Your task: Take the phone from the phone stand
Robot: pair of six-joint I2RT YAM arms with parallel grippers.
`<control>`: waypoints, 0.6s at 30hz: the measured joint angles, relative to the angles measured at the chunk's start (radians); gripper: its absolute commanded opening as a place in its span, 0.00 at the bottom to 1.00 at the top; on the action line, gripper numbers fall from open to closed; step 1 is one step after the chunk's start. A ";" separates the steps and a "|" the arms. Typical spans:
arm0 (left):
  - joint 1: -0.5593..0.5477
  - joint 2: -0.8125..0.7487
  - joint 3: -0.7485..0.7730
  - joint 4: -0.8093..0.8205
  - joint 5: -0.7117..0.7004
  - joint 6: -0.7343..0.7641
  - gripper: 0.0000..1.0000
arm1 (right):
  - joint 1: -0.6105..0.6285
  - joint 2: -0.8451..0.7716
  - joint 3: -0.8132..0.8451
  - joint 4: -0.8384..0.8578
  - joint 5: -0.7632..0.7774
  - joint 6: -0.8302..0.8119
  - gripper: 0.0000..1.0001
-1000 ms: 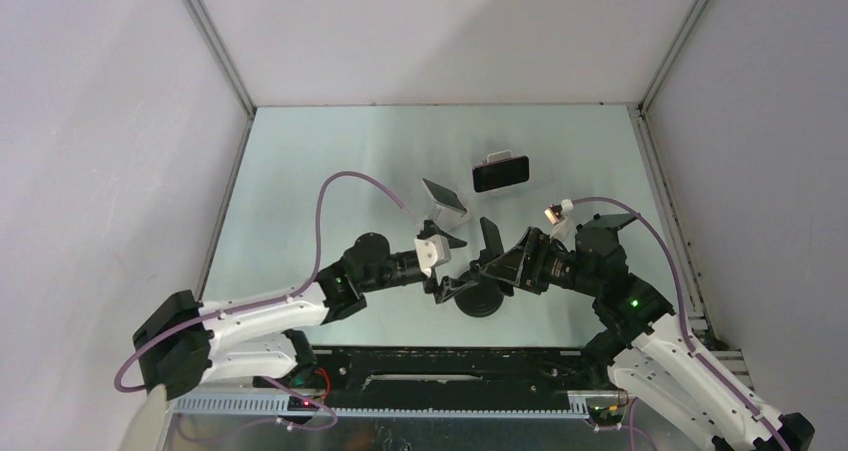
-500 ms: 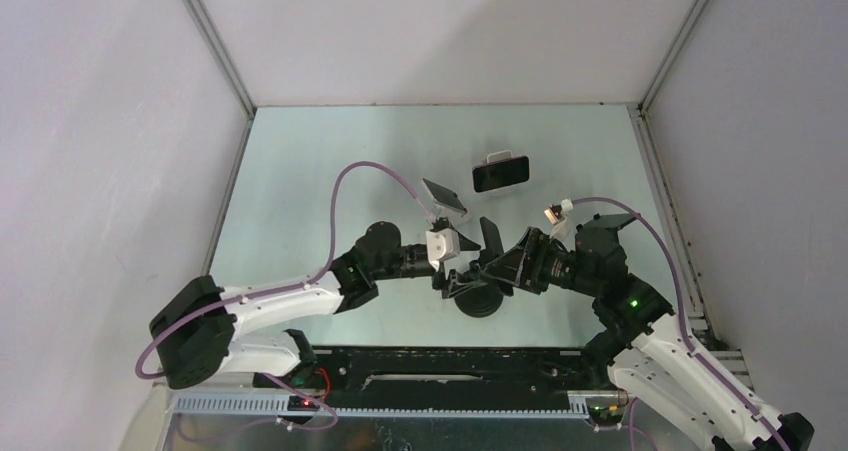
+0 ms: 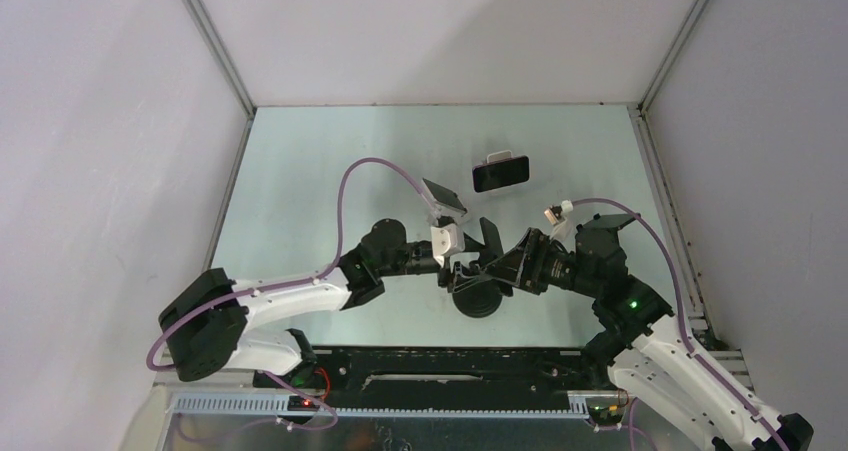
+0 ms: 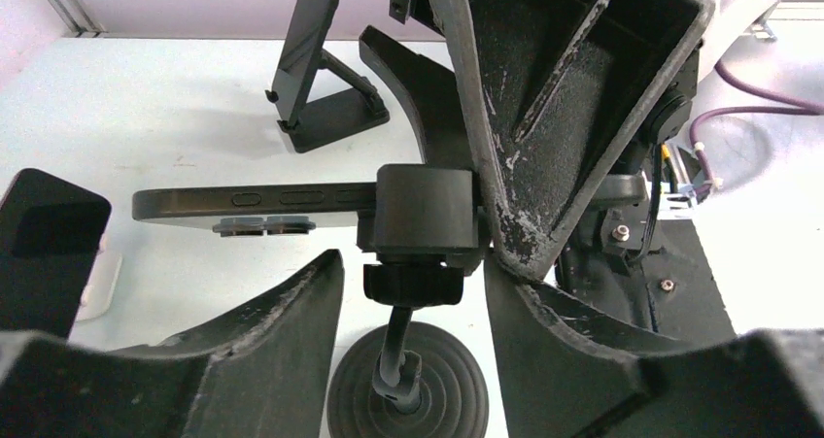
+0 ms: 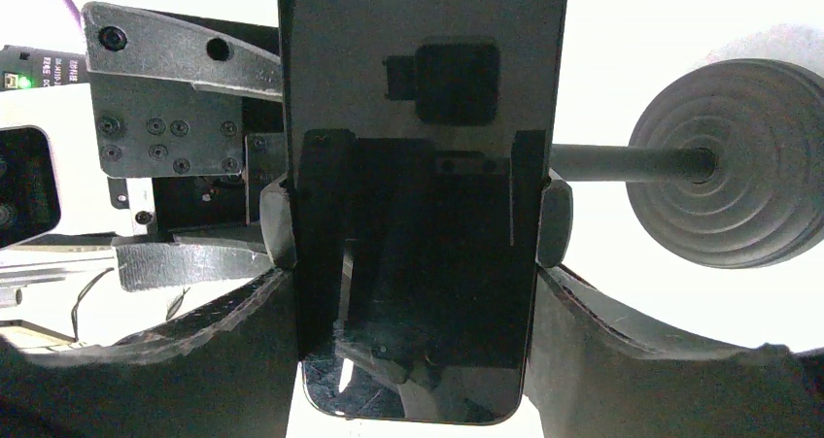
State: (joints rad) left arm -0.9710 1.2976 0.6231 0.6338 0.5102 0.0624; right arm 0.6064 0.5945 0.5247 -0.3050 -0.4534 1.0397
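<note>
A black phone [image 5: 418, 117] sits in the clamp of a black phone stand with a round ribbed base [image 3: 480, 301]. My right gripper [image 5: 413, 283] is shut on the phone's two long edges, just beside the clamp arms; it also shows in the top view [image 3: 497, 261]. In the left wrist view the phone [image 4: 243, 205] is edge-on, level, held in the clamp [image 4: 428, 210] above a knob and thin stem [image 4: 394, 346]. My left gripper [image 4: 413, 268] is open, its fingers either side of the knob and stem without touching; in the top view its fingers are at the stand's neck.
A second dark phone on a white stand [image 3: 500, 173] is at the back. A folding stand with a grey plate [image 3: 444, 196] is just behind my left gripper, and another stand, a black one by my right arm, shows in the left wrist view [image 4: 316, 79]. The base [image 4: 408, 389] is below my fingers.
My left arm has moved a little right, its open gripper now closing around the stand's neck. The right arm and the phone have not moved.
</note>
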 measured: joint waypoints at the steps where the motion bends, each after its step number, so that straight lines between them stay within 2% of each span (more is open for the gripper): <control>1: 0.000 0.000 0.001 0.001 0.001 -0.002 0.57 | 0.000 0.000 -0.003 0.003 -0.001 0.003 0.00; 7: 0.000 0.003 0.008 -0.001 0.004 -0.007 0.44 | -0.001 -0.001 -0.006 0.007 -0.007 0.005 0.00; 10: 0.000 0.013 0.017 -0.010 0.018 -0.010 0.33 | -0.004 -0.002 -0.010 0.008 -0.005 0.005 0.00; 13: 0.003 0.024 0.031 -0.027 0.028 -0.010 0.25 | -0.010 -0.002 -0.011 0.007 0.001 0.008 0.00; 16: 0.005 0.027 0.038 -0.037 0.036 -0.010 0.03 | -0.011 -0.002 -0.012 0.006 0.001 0.008 0.00; 18: 0.005 0.027 0.039 -0.039 0.035 -0.010 0.00 | -0.012 -0.002 -0.012 0.006 0.001 0.009 0.06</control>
State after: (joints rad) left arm -0.9661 1.3247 0.6621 0.5949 0.5449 0.0525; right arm 0.5945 0.5922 0.5129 -0.2985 -0.4522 1.0489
